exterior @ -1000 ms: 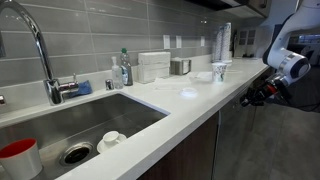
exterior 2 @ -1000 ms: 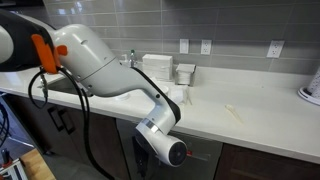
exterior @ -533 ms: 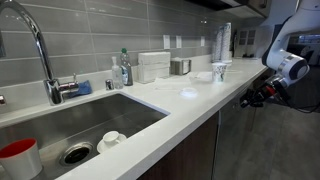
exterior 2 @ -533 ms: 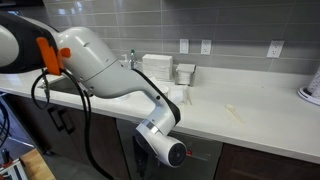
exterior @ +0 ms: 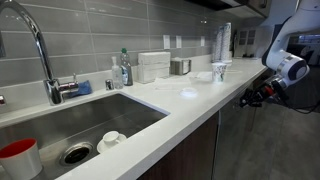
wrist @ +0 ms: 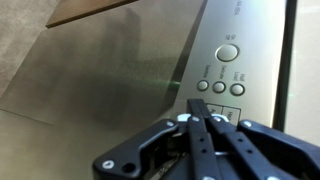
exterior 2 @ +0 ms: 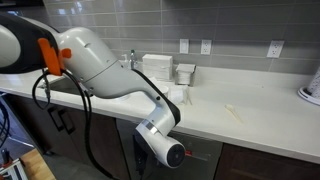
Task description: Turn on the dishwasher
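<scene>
The wrist view looks at the dishwasher (wrist: 120, 85), a grey brushed-metal front. Its lighter control strip carries a large round button (wrist: 228, 52), a row of three small round buttons (wrist: 220, 87) and square keys below. My gripper (wrist: 197, 103) is shut and empty. Its joined fingertips point at the strip just under the small buttons; I cannot tell if they touch it. In an exterior view my gripper (exterior: 250, 99) hangs just below the white counter edge, in front of the dishwasher front (exterior: 240, 135). In the other exterior view the arm (exterior 2: 110, 70) hides the jaws.
A white countertop (exterior: 190, 95) runs above the dishwasher. It holds a sink (exterior: 60, 128) with a faucet (exterior: 45, 60), a white cup with a red inside (exterior: 17, 157), a soap bottle (exterior: 122, 70), white boxes (exterior: 153, 66) and stacked cups (exterior: 222, 45). Dark cabinet doors (exterior: 185, 155) flank the dishwasher.
</scene>
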Available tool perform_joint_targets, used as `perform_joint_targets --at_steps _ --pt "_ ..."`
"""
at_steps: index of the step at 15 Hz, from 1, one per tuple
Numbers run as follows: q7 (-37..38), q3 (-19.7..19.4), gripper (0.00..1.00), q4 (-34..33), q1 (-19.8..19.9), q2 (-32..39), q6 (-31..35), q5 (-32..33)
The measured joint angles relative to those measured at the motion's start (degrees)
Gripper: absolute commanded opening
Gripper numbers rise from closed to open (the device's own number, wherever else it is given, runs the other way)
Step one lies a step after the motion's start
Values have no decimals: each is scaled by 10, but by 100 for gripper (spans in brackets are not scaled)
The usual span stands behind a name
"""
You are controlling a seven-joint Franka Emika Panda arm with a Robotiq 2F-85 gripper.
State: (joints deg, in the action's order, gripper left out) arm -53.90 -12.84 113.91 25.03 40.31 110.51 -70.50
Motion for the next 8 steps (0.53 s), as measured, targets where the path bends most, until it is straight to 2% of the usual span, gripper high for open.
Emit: perform_joint_targets --at_steps 8 --pt "14 0 0 0 0 2 1 -5"
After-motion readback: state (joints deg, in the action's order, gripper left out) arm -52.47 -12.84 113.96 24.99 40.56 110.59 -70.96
